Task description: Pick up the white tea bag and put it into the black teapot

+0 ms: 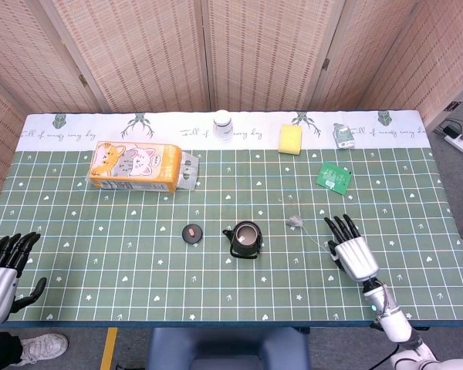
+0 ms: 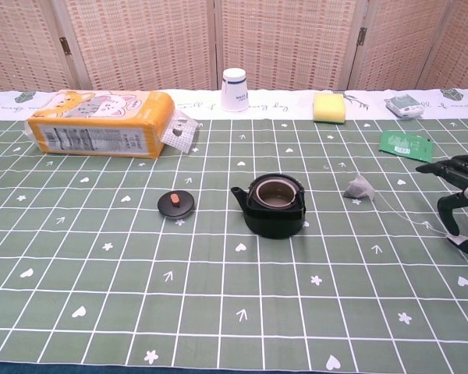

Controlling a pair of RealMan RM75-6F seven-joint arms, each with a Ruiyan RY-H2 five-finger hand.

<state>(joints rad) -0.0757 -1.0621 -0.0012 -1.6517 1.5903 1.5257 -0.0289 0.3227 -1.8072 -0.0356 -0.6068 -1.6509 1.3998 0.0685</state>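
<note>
The white tea bag [image 1: 295, 222] [image 2: 359, 188] lies on the green cloth right of the black teapot [image 1: 245, 240] [image 2: 274, 204], which stands open with no lid on. A thin string runs from the bag toward my right hand [image 1: 351, 251] [image 2: 462, 199]. That hand hovers low, to the right of the bag and nearer the front edge, fingers spread and holding the string's tag between thumb and index finger. My left hand [image 1: 3, 271] stays at the table's near left corner, fingers apart and empty, seen only in the head view.
The teapot lid [image 1: 191, 233] [image 2: 175, 204] lies left of the pot. An orange cat-print pack [image 1: 136, 166] is at back left. A white cup [image 1: 223, 124], yellow sponge [image 1: 290, 139], small packet [image 1: 342, 136] and green sachet [image 1: 334, 176] line the back right.
</note>
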